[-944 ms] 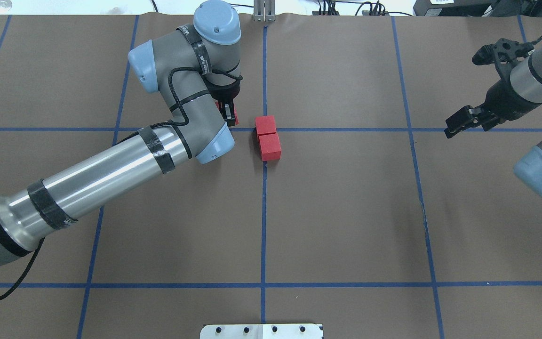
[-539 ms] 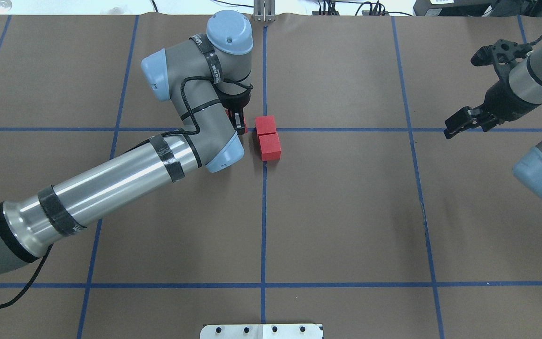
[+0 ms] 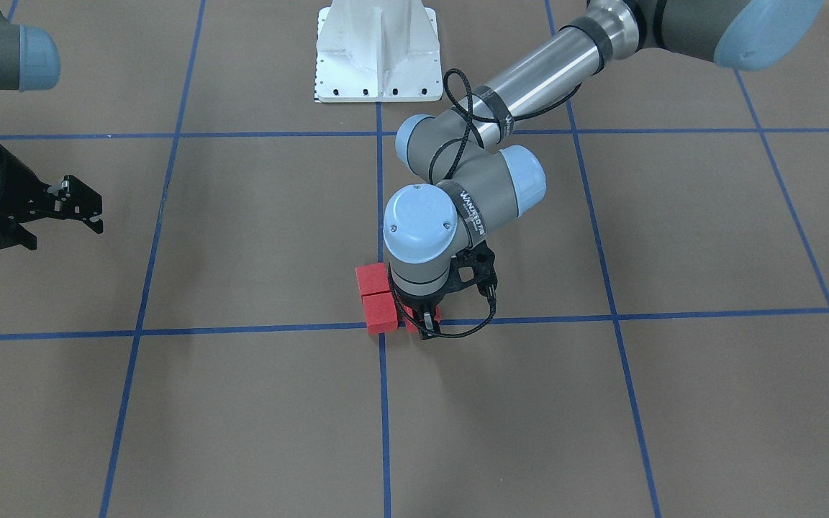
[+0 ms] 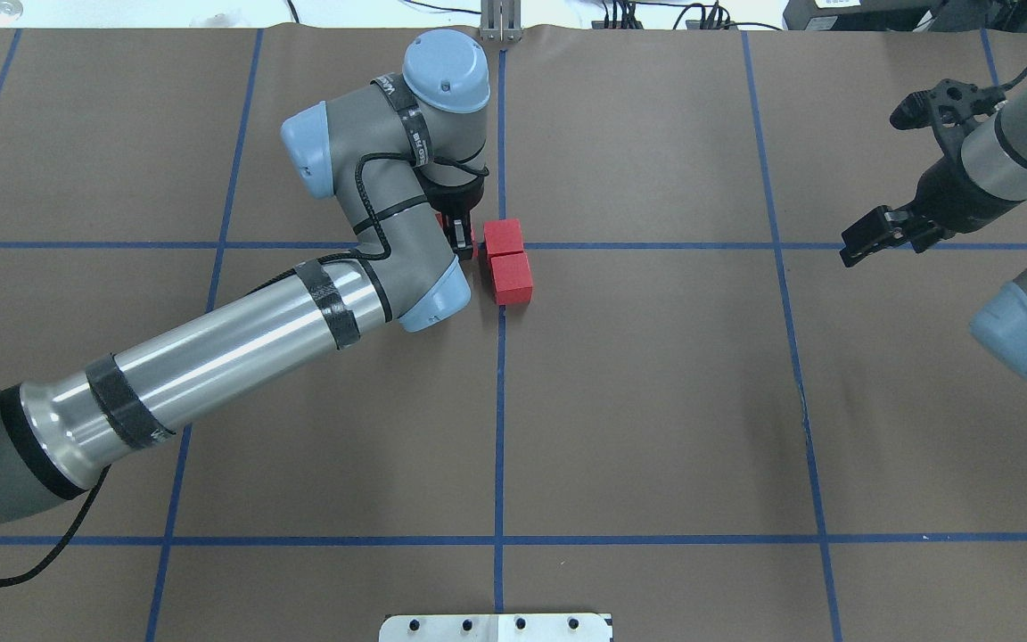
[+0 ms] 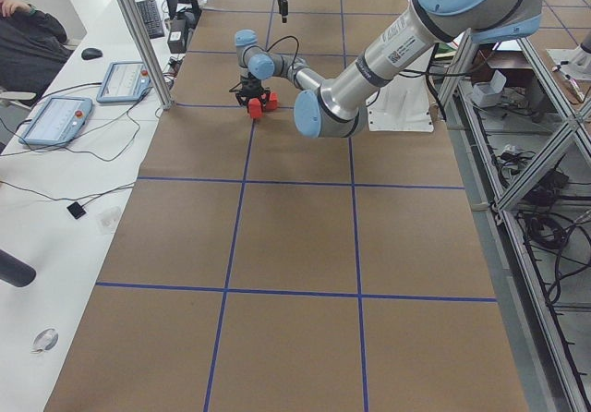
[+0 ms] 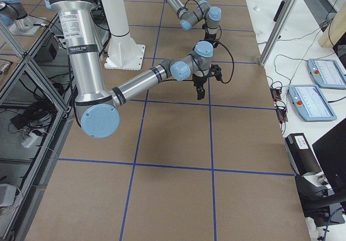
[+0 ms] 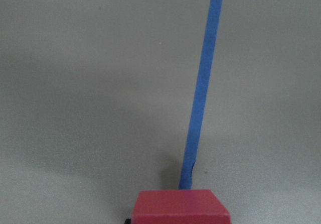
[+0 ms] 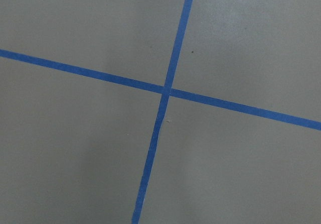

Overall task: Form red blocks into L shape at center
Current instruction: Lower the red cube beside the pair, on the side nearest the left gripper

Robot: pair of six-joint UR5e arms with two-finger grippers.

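Just beside the red pair [image 4: 510, 278] — third red block [image 7: 181, 207]

Plain only from the left wrist, pinched in the left gripper [image 4: 458, 234]; overhead, mostly hidden. Astride the meeting of the blue tape lines [image 4: 656, 245], the touching pair. Well apart, right gripper [image 4: 870, 187] spread wide — empty.

Even, bright overhead light; soft shadows; left wrist view slightly blurred.

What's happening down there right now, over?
Left pincer shut on third red block, beside the placed pair. Right pincer open, well aside. Nothing between them.
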